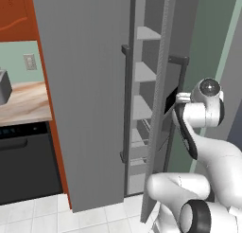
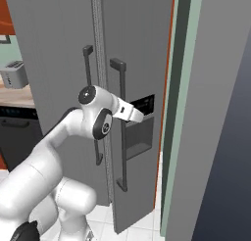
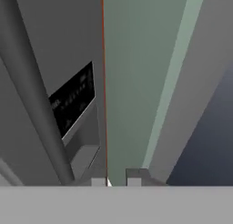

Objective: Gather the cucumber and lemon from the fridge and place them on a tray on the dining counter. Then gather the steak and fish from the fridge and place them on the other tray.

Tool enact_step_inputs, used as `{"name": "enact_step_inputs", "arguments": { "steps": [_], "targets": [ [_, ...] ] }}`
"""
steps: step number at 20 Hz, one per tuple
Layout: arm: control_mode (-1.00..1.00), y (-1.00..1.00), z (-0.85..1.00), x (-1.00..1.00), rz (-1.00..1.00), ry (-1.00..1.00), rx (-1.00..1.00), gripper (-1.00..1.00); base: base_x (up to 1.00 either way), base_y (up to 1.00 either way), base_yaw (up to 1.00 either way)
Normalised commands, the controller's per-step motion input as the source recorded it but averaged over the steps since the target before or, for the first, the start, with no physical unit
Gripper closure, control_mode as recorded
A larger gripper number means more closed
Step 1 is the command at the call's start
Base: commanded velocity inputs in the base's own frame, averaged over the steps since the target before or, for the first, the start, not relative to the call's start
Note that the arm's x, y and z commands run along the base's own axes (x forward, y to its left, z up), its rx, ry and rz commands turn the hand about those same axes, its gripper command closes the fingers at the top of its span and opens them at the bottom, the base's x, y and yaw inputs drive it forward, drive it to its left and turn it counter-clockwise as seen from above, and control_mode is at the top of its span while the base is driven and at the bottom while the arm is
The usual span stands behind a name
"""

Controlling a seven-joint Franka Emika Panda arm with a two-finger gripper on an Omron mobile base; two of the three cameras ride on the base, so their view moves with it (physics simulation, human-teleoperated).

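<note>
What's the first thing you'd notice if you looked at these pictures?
The big grey fridge stands out first: its right door hangs partly open, showing bare shelves inside. Next is the white robot arm, reaching toward the right door's dark handle with its gripper open, near the black dispenser panel. A toaster sits on the far wooden counter.

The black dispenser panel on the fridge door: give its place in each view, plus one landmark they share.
Left base view: the dispenser panel is a thin dark sliver on the right door, right of centre, beside the white arm.
Right base view: the panel sits at centre, just right of the wrist.
Hand view: the panel lies left of centre, tilted.
Shared landmark: the right door's handle.
</note>
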Motion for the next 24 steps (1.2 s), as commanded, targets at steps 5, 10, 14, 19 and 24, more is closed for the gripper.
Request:
{"name": "enact_step_inputs", "arguments": {
  "steps": [5, 10, 14, 19, 24],
  "targets": [
    [-1.00, -0.01, -0.10, -0.10, -0.01, 0.03, -0.01, -1.00, 0.00, 0.00, 0.00],
    [-1.00, 0.83, 0.07, -0.09, 0.14, 0.00, -0.10, -1.00, 0.00, 0.00, 0.00],
    [-1.00, 1.00, 0.10, 0.02, 0.25, 0.00, -0.12, -1.00, 0.00, 0.00, 0.00],
    [-1.00, 1.00, 0.16, 0.15, 0.23, 0.00, -0.13, -1.00, 0.00, 0.00, 0.00],
    [-1.00, 0.78, 0.24, 0.50, 0.23, 0.01, -0.14, -1.00, 0.00, 0.00, 0.00]
  ]
}}
